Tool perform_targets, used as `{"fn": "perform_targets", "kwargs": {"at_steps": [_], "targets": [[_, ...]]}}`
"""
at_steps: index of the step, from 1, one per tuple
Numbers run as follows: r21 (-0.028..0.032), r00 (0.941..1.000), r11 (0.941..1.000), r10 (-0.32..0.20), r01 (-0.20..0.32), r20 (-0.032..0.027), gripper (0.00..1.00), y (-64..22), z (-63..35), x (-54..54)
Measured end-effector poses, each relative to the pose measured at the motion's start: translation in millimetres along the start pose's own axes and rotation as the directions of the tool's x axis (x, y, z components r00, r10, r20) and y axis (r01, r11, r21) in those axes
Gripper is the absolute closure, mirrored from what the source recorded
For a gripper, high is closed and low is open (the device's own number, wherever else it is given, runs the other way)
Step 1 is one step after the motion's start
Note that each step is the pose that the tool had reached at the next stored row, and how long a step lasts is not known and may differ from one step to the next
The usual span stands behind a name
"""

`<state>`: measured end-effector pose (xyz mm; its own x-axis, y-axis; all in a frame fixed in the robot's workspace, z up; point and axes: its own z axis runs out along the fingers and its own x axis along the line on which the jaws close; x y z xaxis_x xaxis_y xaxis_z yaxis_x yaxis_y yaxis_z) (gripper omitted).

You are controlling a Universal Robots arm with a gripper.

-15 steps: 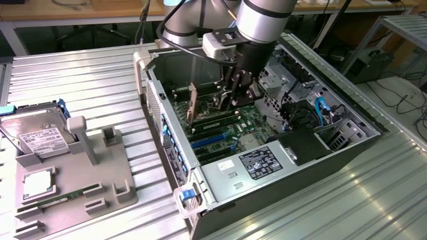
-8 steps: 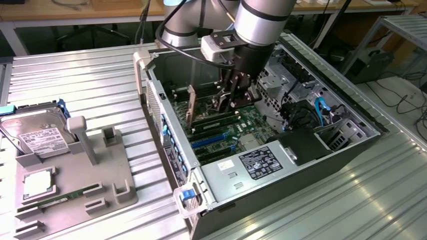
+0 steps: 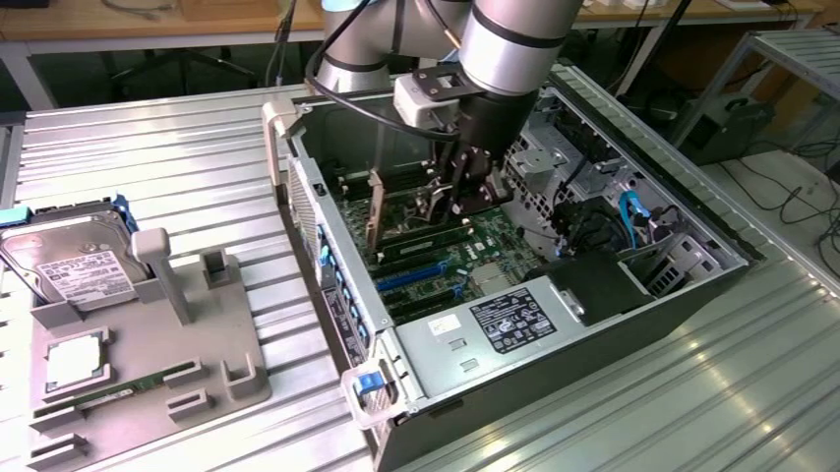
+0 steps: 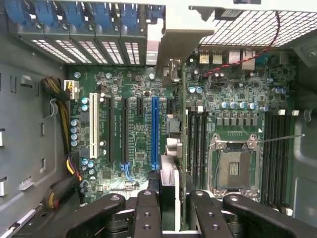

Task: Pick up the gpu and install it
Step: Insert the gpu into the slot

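Jaws (image 4: 168,210) narrowed on gpu (image 4: 168,186), card held edge-on, upright, bracket end toward rear slot covers at 12 o'clock, so edge connector can meet slot. Blue PCIe slot (image 4: 155,131) just beside at 11 o'clock. Open PC case (image 3: 329,256) lies on bench (image 3: 157,147).

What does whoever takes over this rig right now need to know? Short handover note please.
Tool: shut on the gpu, inside the open dark computer case.
Gpu: thin dark circuit card with a beige metal bracket, held upright on edge over the green motherboard, near the expansion slots.
Done: card picked up and carried into the case.
Left: whether it is seated in a slot can't be told; the tool has not let go.
Silver hard drive sits on the grey holder outside the case.
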<state>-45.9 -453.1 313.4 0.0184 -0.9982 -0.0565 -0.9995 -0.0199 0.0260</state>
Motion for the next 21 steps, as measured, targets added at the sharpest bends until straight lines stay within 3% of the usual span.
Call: {"fn": "perform_targets", "kwargs": {"at_steps": [17, 19, 21], "targets": [[-0.002, 1.0, 1.0, 0.0, 0.0, -0.0006, 0.72, -0.7, 25.6, 1.4], [-0.0034, 1.0, 1.0, 0.0, 0.0, -0.0007, 0.72, -0.7, 27.4, 1.6], [-0.0101, 1.0, 0.9999, 0.0, 0.0, -0.0006, 0.72, -0.8, 30.1, 1.7]]}}
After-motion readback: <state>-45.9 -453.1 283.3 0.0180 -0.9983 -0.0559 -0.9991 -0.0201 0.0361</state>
